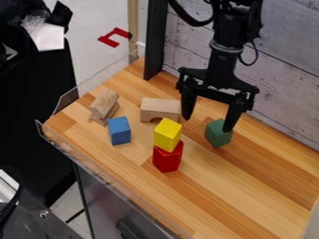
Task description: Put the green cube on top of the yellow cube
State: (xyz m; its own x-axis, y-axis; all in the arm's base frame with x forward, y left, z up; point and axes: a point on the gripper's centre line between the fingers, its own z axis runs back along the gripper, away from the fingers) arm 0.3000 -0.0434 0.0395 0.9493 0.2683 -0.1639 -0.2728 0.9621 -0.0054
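While the hand (208, 123) hangs spread wide | one finger (234, 114) at green cube (217, 135) | contact unclear

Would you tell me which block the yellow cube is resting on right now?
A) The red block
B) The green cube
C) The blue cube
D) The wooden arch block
A: the yellow cube sits directly on top of the red block, its underside meeting the red one's upper end.
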